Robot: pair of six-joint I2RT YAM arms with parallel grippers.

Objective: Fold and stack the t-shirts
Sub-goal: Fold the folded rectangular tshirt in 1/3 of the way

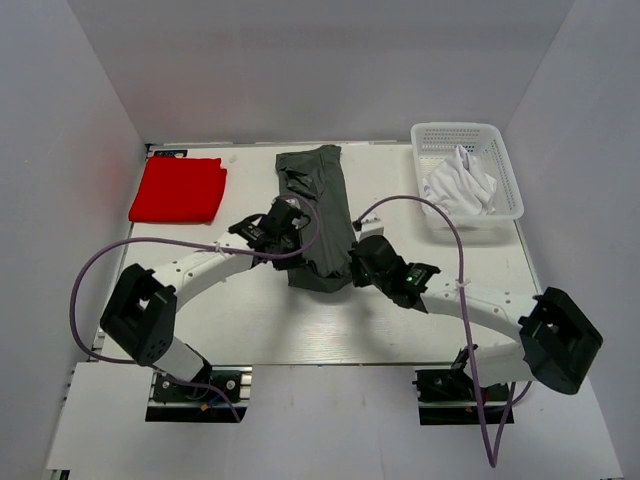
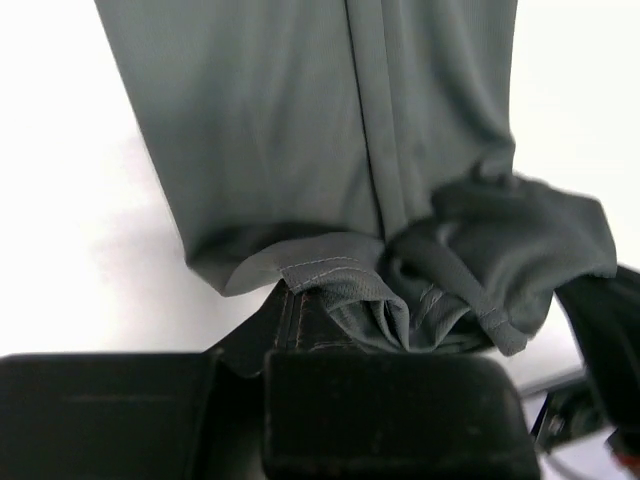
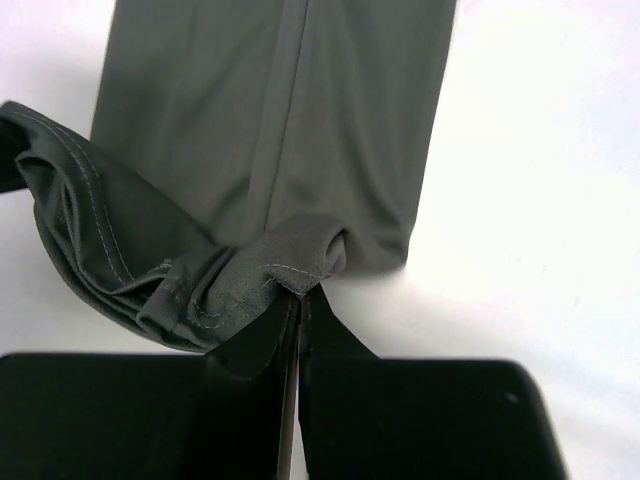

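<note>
Right gripper [image 3: 299, 305] is clamped tight on a bunched hem corner of the dark grey t-shirt [image 3: 280, 110], and I read the left gripper [image 2: 293, 310] as pinching the neighbouring hem fold the same way, with loose cloth gathered between the two. Ahead of both grippers the shirt runs away as a long, narrow folded strip lying on the bench [image 1: 300, 320]. Farther out, the red t-shirt [image 1: 178, 190] lies folded well off to the left gripper's left, and the white t-shirt [image 1: 460, 182] sits crumpled in the basket [image 1: 455, 128] beyond the right gripper, to its right.
</note>
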